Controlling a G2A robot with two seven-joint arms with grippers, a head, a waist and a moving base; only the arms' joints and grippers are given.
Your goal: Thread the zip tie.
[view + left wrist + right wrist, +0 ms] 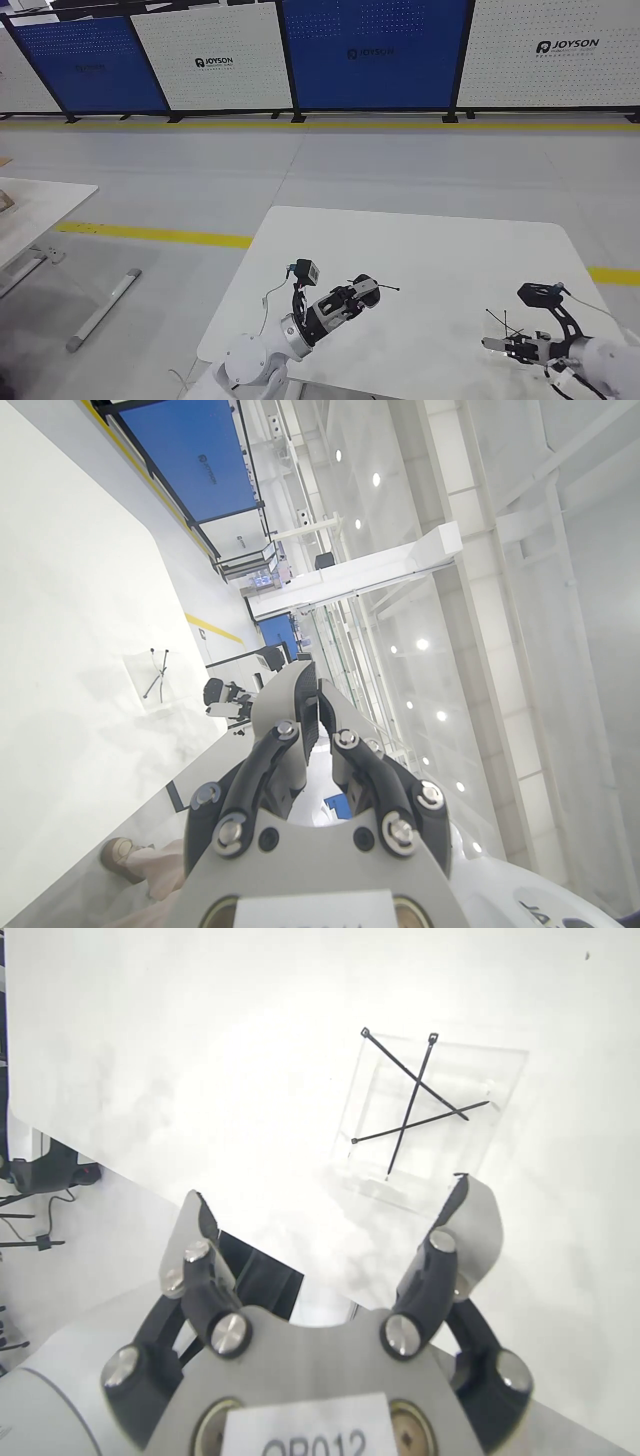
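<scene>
So on the left side, the left gripper (368, 290) is hanging well above the white table (430, 250), near the front edge. Its jaws are pressed together on a black zip tie (388, 288). From overhead you can see the thin strand poking out past the tip, pointing toward the right side of the table. From the wrist camera, the left gripper (314, 700) has its ribbed pads squeezed tight, and the tie between them is too thin to make out there.

Moving right there's a stretch of bare tabletop.

Over at the front right there's a little heap of three more black zip ties (419, 1084) lying crossed over each other in a shallow clear tray (470, 1068) flat on the table. Overhead they're just a few thin lines (505, 325).

The right gripper (332, 1200) hangs well above that tray on the near side, above the table's edge. Its jaws are spread wide with nothing between its fingers (470, 1208), and both fingertips are well clear of the tray. Overhead, it (492, 345) points left.
</scene>
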